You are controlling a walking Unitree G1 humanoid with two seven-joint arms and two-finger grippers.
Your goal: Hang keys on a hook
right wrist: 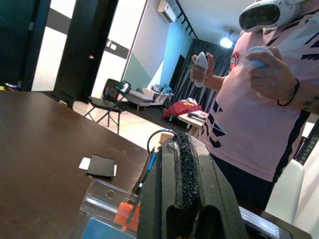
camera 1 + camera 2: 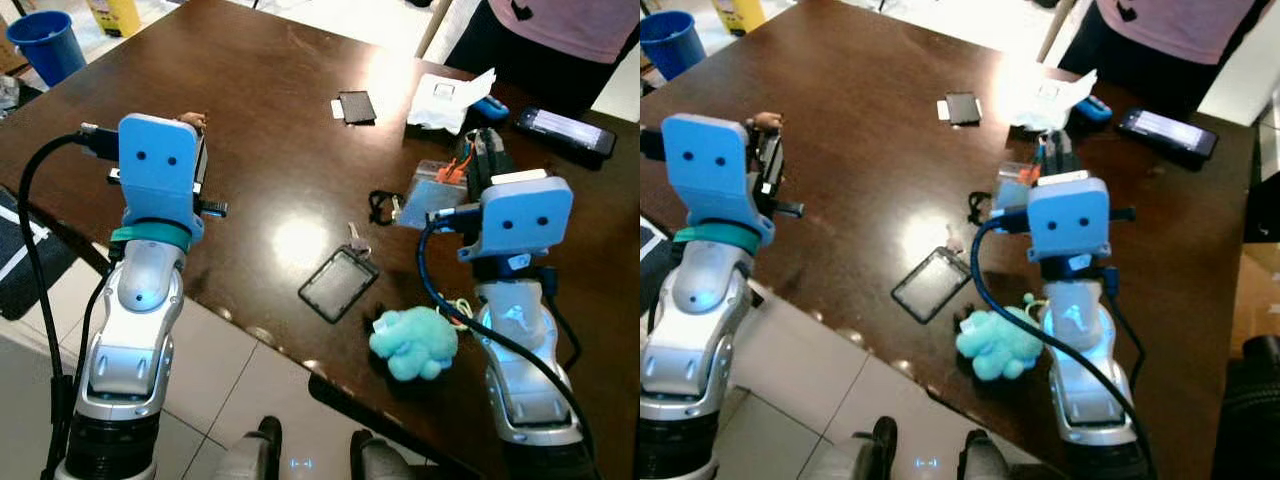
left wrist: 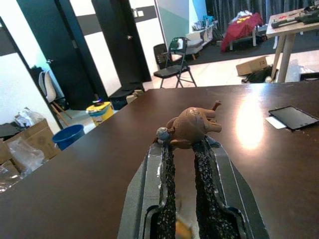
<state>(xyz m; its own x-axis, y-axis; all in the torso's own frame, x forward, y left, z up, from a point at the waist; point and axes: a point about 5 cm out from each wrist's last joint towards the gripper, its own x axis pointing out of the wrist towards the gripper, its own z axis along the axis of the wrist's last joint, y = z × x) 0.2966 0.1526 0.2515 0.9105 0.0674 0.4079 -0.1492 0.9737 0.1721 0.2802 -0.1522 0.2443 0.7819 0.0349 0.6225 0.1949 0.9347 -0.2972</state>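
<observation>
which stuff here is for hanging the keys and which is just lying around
For the job:
- key by the card holder
- left tool, shut on a brown charm
- right tool
- clear box, possibly the hook's

Lying about:
- teal plush
- phone
- black card
- white paper
- blue bucket

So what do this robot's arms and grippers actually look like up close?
Each arm is silver, rounded metal with a light-blue box at the wrist bearing two dark dots like eyes. The left arm has a teal band under its box; thick black cables loop beside both it and the right arm. The left gripper and right gripper have long black fingers with rough, grainy pads.
</observation>
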